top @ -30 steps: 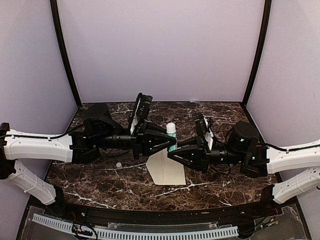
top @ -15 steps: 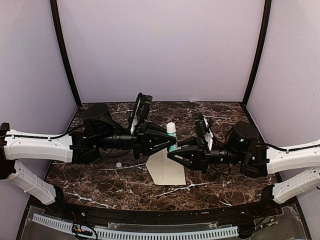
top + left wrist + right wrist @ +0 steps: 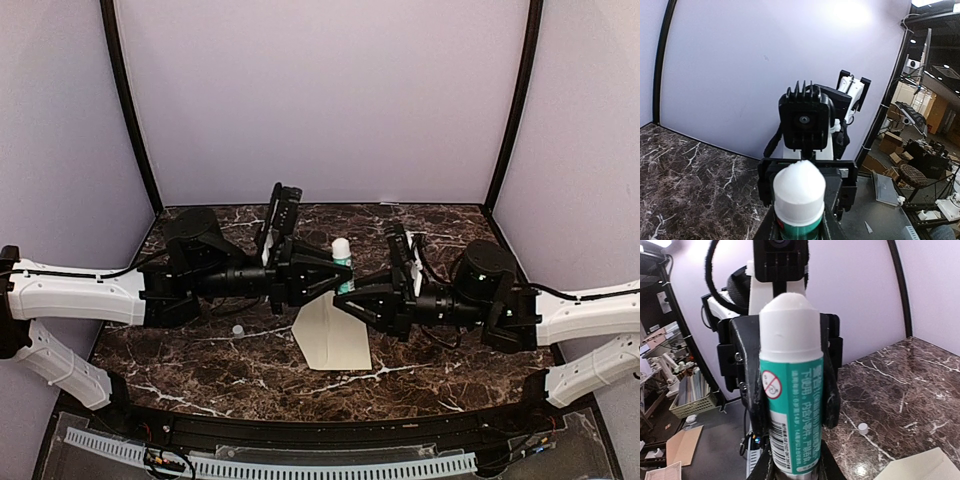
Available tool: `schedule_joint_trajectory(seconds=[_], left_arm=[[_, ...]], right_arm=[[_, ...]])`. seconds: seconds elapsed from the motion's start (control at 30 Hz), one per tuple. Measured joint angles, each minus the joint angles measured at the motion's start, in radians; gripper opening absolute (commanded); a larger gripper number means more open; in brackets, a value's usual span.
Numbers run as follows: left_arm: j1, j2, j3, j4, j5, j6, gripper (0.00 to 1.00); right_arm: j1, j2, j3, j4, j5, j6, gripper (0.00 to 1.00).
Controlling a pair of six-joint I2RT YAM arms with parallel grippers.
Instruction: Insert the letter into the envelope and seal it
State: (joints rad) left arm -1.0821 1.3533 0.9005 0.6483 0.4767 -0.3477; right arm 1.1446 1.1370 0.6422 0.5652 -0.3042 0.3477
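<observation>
The envelope (image 3: 335,342) lies flat on the dark marble table (image 3: 200,352), at the middle of the near half. Its far edge runs under the tips of both grippers. To its left, well apart, a small white cap (image 3: 238,329) sits on the table.

Above the envelope's far edge the two arms meet head-on. The right gripper (image 3: 353,302) reaches in from the right, and its jaws pinch the lower end of a glue stick (image 3: 790,405). The left gripper (image 3: 338,285) comes in from the left. Its jaws are closed on the teal label higher up, one finger on each side of the tube.

The glue stick stands upright between them, clear of the table, with its white domed top uppermost. Beyond it is bare marble, then the plain lilac wall (image 3: 320,100).
</observation>
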Motion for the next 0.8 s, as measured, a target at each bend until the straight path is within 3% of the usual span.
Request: schedule_joint_trajectory(seconds=[0.27, 0.43, 0.63, 0.8], left_arm=[[-0.001, -0.009, 0.000, -0.014, -0.282, 0.015, 0.00], [-0.014, 0.002, 0.000, -0.029, -0.402, 0.025, 0.00], [-0.015, 0.006, 0.000, -0.036, -0.382, 0.045, 0.00], [-0.010, -0.007, 0.000, -0.028, -0.226, 0.060, 0.00]], right_arm=[[0.015, 0.058, 0.161, -0.229, 0.317, -0.059, 0.00], [0.024, 0.097, 0.207, -0.290, 0.422, -0.084, 0.00], [0.021, 0.093, 0.205, -0.304, 0.388, -0.097, 0.00], [-0.009, 0.042, 0.175, -0.296, 0.152, -0.101, 0.00]])
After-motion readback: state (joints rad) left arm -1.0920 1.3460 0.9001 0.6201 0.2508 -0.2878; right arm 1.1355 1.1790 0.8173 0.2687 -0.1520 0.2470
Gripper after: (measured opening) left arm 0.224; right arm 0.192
